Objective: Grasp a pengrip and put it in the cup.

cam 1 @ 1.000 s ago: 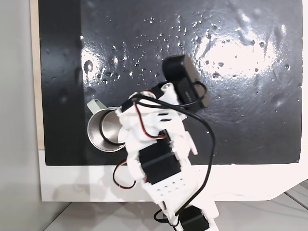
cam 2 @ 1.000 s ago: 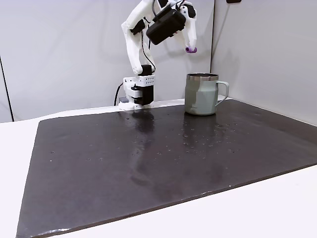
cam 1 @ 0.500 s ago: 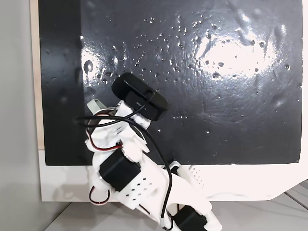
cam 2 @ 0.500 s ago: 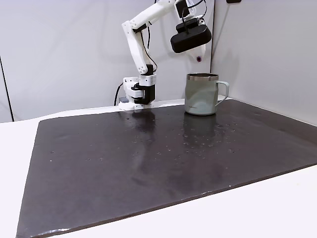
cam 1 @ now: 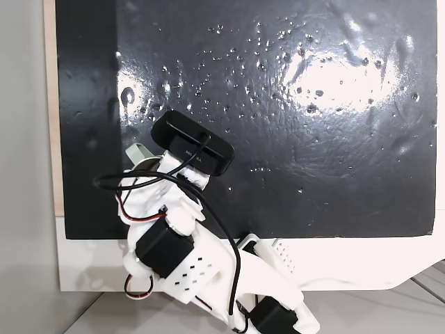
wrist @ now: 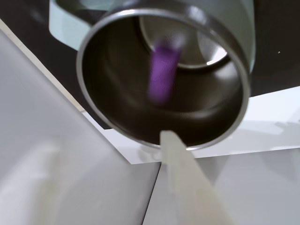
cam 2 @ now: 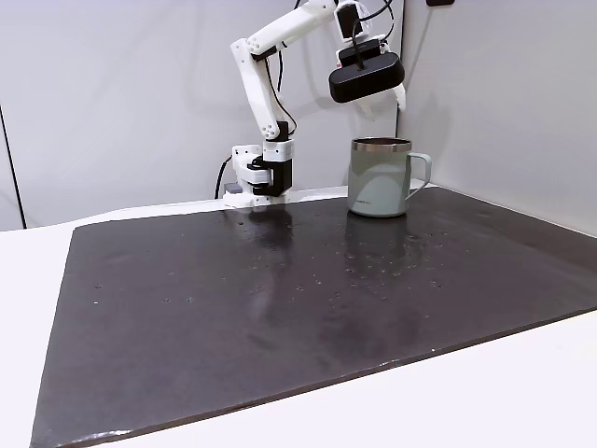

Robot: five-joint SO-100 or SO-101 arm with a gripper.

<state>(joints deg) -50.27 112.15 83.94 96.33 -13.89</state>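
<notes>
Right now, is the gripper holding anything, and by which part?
Nothing is held. In the wrist view the pengrip shows as a purple blur inside the cup, apart from the jaws, apparently falling.

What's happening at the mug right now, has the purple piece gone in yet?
The arm's gripper hangs above the silver cup at the back of the dark mat. In the wrist view the purple pengrip shows as a motion-blurred streak inside the cup's mouth, apparently released and falling in. The jaws are open.

Mat (cam 2: 280,299) open; cup (cam 2: 378,177) near its edge.
</notes>
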